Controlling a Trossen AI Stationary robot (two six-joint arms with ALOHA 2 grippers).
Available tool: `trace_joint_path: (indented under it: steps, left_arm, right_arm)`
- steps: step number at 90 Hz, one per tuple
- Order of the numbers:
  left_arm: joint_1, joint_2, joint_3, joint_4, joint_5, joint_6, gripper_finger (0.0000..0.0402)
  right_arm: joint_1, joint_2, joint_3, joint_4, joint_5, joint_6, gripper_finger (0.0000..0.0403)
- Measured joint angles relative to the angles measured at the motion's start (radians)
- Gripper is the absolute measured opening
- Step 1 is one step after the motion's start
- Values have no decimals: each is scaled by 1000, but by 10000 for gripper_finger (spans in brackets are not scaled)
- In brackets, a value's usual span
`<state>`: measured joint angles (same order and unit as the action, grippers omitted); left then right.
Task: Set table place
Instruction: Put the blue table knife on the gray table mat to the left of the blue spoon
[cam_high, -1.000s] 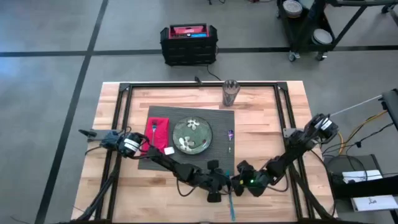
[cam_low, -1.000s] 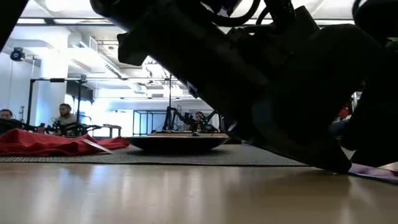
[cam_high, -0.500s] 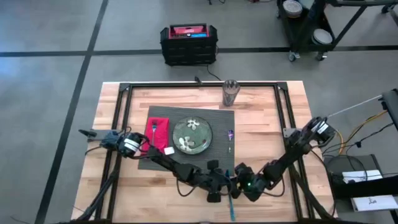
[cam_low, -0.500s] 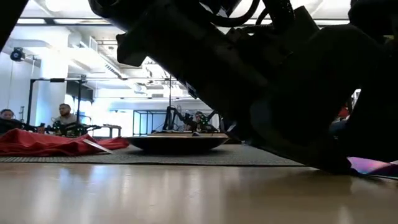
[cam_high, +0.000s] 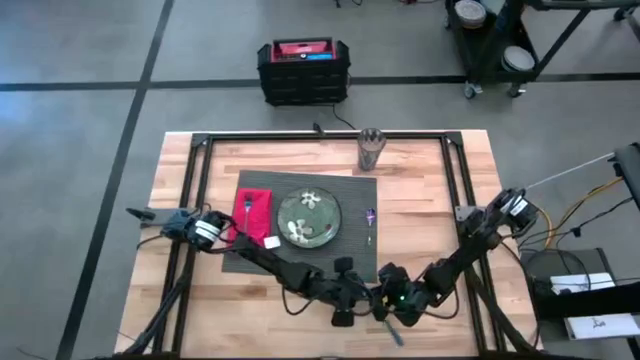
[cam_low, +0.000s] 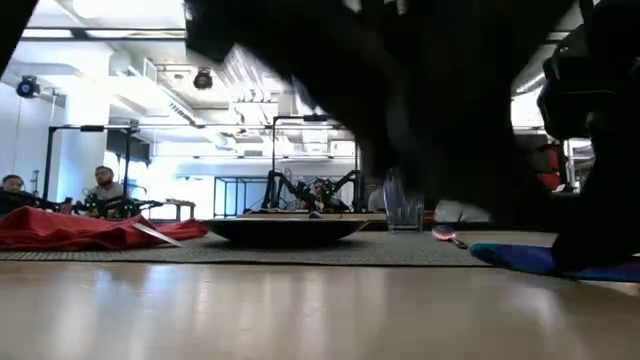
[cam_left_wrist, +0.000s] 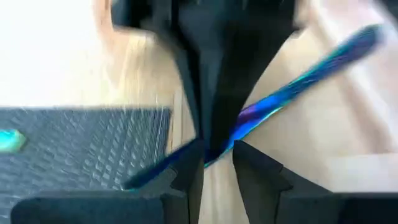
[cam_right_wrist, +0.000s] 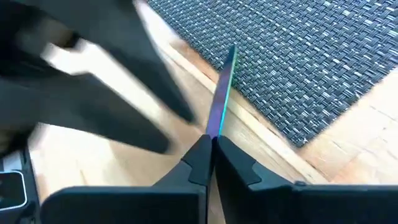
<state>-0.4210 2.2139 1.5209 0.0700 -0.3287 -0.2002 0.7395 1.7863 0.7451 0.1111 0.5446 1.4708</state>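
Table with placemat | right gripper clamped on thin blue utensil at near placemat edge | left gripper apart around it | likely light, stiff, slippery; grip mid-handle

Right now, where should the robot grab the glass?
Probably the glass by its side wall, about halfway up, with the jaws on either side, coming in level from the near side. It stands upright at the far corner of the placemat, with nothing crowding it.
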Motion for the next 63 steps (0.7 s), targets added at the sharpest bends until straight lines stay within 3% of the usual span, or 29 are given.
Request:
trace_joint_path:
  steps: [15, 35, 51, 63]
  left_arm:
    - [3, -116, 3, -144, -37, 77, 75]
    - [24, -305, 3, -425, -160, 160, 75]
    - [34, -430, -7, -740, -184, 75, 75]
    - [10, -509, -84, -843, -240, 0, 75]
  right_arm:
    - [-2, -47, 6, -6, 41, -66, 1]
    - [-20, -99, 30, -6, 162, -144, 1]
    - [-82, -146, 33, -4, 307, -167, 1]
    - [-188, -162, 34, 16, 314, -207, 0]
